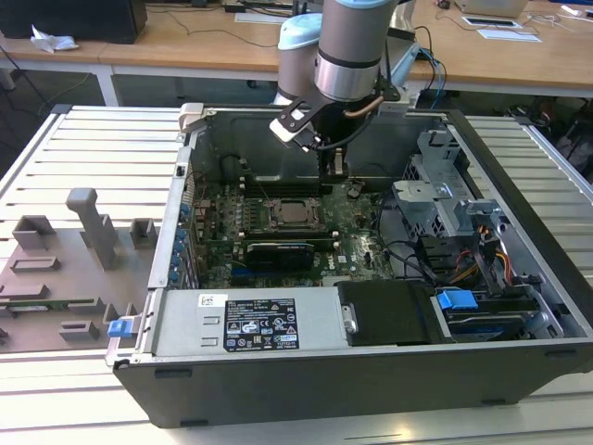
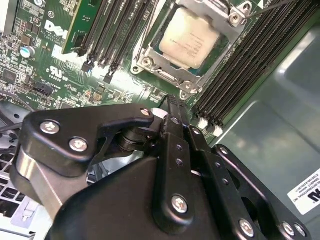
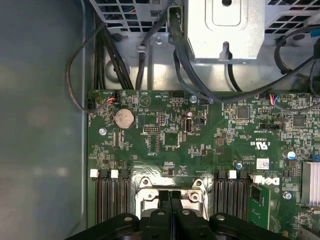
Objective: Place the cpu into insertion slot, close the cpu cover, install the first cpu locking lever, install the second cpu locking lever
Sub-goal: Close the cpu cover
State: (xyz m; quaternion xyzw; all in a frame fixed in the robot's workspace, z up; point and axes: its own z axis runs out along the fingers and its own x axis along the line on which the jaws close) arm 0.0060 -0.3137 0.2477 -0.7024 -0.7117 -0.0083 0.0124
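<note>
Since the tool (image 2: 172, 101) hangs with its fingers pressed together and nothing between them, the likely fault is a glancing contact. A descent slightly off line could scrape the bare top of the cpu (image 2: 190, 37) or knock the memory slots (image 2: 235, 75) flanking it.

Item: cpu, seated in the insertion slot (image 2: 186, 86). Its pale top shows through the window of the cpu cover (image 2: 162, 67), which appears laid down over it.

Position: in both wrist views the slot lies just beyond the fingertips, apart from them. In the exterior view it sits near the tool, toward the exterior view's left, on the motherboard (image 3: 200, 145).
</note>
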